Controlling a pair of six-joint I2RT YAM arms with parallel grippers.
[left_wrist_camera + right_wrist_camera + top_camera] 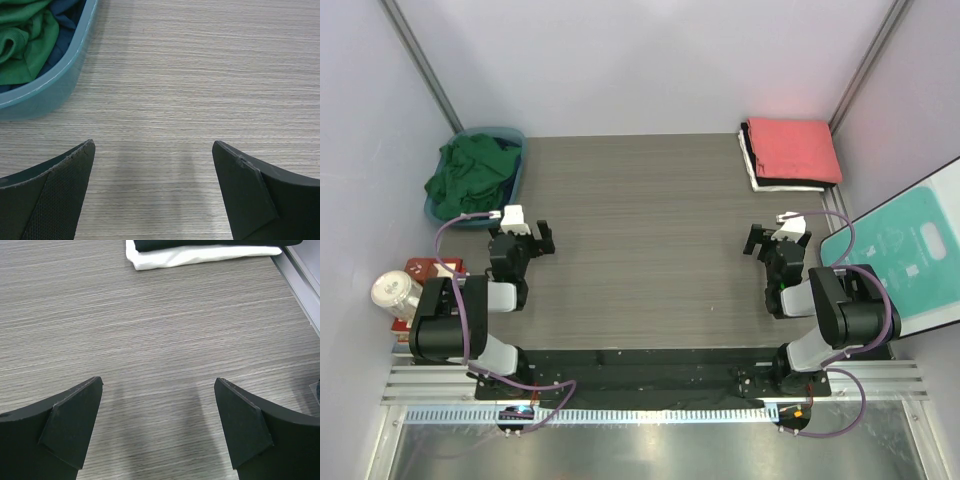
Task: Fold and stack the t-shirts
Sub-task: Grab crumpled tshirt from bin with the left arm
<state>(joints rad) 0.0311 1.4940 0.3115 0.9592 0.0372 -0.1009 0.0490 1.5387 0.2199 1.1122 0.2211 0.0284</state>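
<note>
A crumpled dark green t-shirt (472, 170) lies in the teal tub (515, 172) at the back left; in the left wrist view the green shirt (22, 42) lies over a navy one (62, 20). A folded stack with a coral-red shirt (792, 148) on top of black and white ones (752, 168) sits at the back right; its white shirt (200, 255) and black shirt (210, 244) show in the right wrist view. My left gripper (528, 238) is open and empty over bare table. My right gripper (772, 243) is open and empty too.
A teal-and-white board (910, 250) leans at the right edge. A jar (395, 290) and a red item (420, 270) sit at the left edge. The wood-grain table (650, 240) lies between the arms. Grey walls close in the back and sides.
</note>
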